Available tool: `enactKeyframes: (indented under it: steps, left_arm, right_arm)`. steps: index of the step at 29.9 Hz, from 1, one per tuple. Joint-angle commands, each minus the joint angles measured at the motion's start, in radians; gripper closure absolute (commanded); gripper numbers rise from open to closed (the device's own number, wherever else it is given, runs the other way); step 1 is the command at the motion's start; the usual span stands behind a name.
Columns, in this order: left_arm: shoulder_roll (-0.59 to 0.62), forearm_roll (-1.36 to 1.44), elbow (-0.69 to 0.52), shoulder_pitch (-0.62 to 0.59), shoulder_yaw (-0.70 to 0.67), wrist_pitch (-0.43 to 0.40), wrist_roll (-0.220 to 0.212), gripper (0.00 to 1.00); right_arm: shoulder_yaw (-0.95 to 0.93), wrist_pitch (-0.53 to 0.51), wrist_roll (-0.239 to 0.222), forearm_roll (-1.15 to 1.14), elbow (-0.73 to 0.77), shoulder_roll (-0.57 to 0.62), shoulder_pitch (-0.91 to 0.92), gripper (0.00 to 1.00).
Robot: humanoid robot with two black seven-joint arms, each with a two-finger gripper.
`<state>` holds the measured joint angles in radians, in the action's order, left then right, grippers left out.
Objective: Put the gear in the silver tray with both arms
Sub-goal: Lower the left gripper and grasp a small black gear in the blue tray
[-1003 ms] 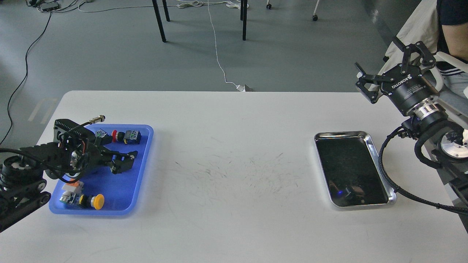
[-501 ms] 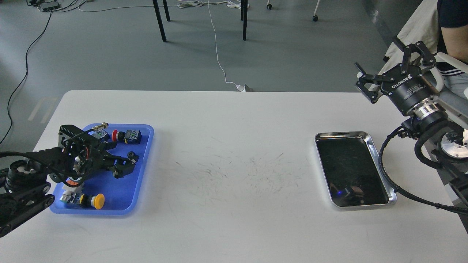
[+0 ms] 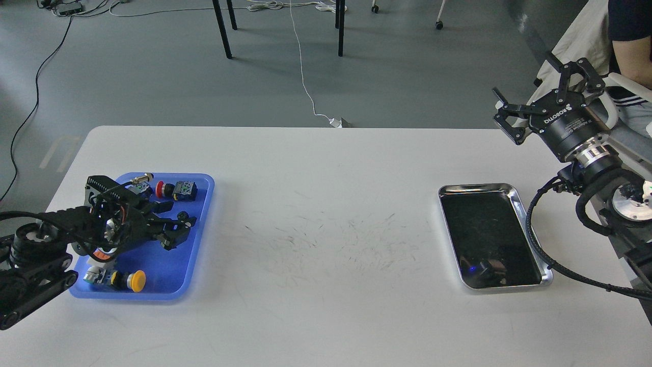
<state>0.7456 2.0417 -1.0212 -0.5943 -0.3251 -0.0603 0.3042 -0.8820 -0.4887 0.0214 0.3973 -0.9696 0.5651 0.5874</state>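
My left gripper (image 3: 174,222) is low over the blue plastic tray (image 3: 201,224) at the left, its black fingers spread apart among the small parts. I cannot make out a gear; my gripper hides part of the tray floor. The silver tray (image 3: 477,187) lies at the right of the white table, its dark mirror-like floor bare. My right gripper (image 3: 537,94), marked ROBOTIQ, is open and empty, held up in the air beyond the silver tray's far right corner.
The blue tray holds a red button with a black body (image 3: 174,189), a yellow button (image 3: 133,280) and a white-orange part (image 3: 97,257). A person (image 3: 629,41) sits at the far right. A black cable (image 3: 545,255) runs beside the silver tray.
My left gripper has come down lower into the blue tray and shifted slightly right. The right arm has barely moved.
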Motion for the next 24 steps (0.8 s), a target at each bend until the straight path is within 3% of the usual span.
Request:
enactKeyframes:
  steps: [1,10,24]
  left_arm:
    - [0.000,0.014,0.013,-0.005,0.015,0.002,0.024,0.52]
    - [-0.017,0.015,0.039,-0.007,0.017,0.011,0.041,0.60]
    - [-0.069,0.012,0.136,-0.055,0.077,0.063,0.069,0.62]
  right_arm:
    - [0.000,0.000,0.000,0.000,0.002,-0.002,0.000,0.01]
    - [0.000,0.000,0.000,0.000,0.002,-0.004,0.000,0.01]
    - [0.001,0.000,0.000,-0.001,0.005,-0.005,0.003,0.01]
